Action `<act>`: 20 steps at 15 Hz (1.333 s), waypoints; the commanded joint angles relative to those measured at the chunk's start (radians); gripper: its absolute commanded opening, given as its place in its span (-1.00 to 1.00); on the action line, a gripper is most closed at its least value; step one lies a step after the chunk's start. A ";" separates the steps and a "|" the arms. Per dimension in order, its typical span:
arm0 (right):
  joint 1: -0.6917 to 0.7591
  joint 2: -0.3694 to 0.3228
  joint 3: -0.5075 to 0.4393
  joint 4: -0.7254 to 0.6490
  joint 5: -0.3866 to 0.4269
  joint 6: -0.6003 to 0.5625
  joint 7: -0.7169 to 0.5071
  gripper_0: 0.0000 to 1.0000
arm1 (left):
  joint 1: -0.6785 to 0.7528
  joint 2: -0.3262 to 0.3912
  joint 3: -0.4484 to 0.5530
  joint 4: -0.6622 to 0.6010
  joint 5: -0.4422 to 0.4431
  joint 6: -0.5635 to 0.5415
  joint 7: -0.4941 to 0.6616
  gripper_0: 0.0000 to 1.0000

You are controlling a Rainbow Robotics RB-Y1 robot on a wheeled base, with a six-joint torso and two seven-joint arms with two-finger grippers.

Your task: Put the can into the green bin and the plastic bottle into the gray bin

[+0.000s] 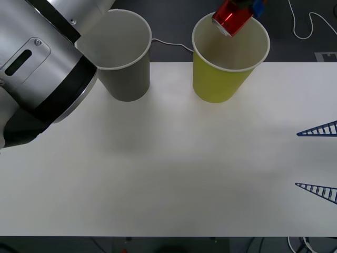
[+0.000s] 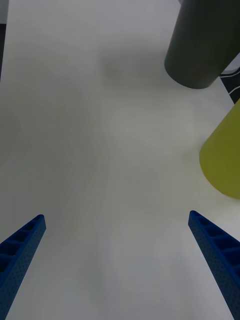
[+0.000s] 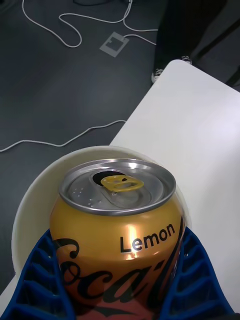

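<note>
We had the left gripper [image 1: 243, 10] clamped on the can [image 1: 232, 17], held above the far side of the green bin [image 1: 221, 79]'s mouth. In the left wrist view the blue ribbed fingers [image 3: 37, 275] pinched the can [image 3: 117, 225] on 2 sides, its top pointing away from the wrist, with the bin's white rim [image 3: 30, 200] ringing it underneath. Key relation: the can sat over the opening with its long axis tilted, so we judged a straight release should drop it in. The gray bin [image 1: 124, 74] stood beside the green one along the tabletop's far edge. The right gripper [image 1: 321, 161] sat idle at the right edge, fingers [image 2: 22, 250] spread wide, holding nothing.
</note>
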 commanded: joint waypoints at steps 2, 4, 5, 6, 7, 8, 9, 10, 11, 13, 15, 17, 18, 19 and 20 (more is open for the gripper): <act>0.000 0.000 0.000 0.000 0.000 0.000 0.000 1.00 | -0.003 -0.002 0.001 0.004 0.011 0.010 -0.008 -0.95; 0.000 0.000 0.000 0.000 0.000 0.000 0.000 1.00 | -0.003 -0.002 0.001 0.003 0.017 0.018 -0.009 -0.88; 0.000 0.000 0.000 0.000 0.000 0.000 0.000 1.00 | -0.003 -0.002 0.006 0.001 0.020 0.024 -0.011 -0.80; 0.000 0.000 0.000 0.000 0.000 0.000 0.000 1.00 | -0.001 -0.002 0.012 0.001 0.025 0.027 -0.016 -0.30; 0.000 0.000 0.000 0.000 0.000 0.000 0.000 1.00 | -0.003 -0.002 0.023 0.003 0.029 0.027 -0.031 0.57; 0.000 0.000 0.000 0.000 0.000 0.000 0.000 1.00 | -0.001 -0.002 0.027 0.001 0.032 0.027 -0.031 1.00; 0.000 0.000 0.000 0.000 0.000 0.000 0.000 1.00 | -0.001 0.000 0.029 0.001 0.035 0.027 -0.032 1.00; 0.000 0.000 0.000 0.000 0.000 0.000 0.000 1.00 | -0.003 0.000 0.029 0.001 0.041 0.027 -0.032 1.00; 0.000 0.000 0.000 0.000 0.000 0.000 0.000 1.00 | -0.001 -0.002 0.029 0.000 0.046 0.025 -0.034 1.00; 0.000 0.000 0.000 0.000 0.000 0.000 0.000 1.00 | -0.001 0.003 0.049 -0.016 0.051 -0.016 -0.046 1.00; 0.000 0.000 0.000 0.000 0.000 0.000 0.000 1.00 | 0.002 0.032 0.092 -0.057 0.052 -0.108 -0.068 1.00; 0.000 0.000 0.000 0.000 0.000 0.000 0.000 1.00 | 0.022 0.078 0.096 -0.119 0.063 -0.174 -0.088 1.00; 0.000 0.000 0.000 0.000 0.000 0.000 0.000 1.00 | 0.071 0.112 0.125 -0.197 0.072 -0.202 -0.089 1.00; 0.000 0.000 0.000 0.000 0.000 0.000 0.000 1.00 | 0.117 0.138 0.156 -0.260 0.074 -0.225 -0.105 1.00; 0.000 0.000 0.000 0.000 0.000 0.000 0.000 1.00 | 0.165 0.164 0.182 -0.316 0.075 -0.246 -0.128 1.00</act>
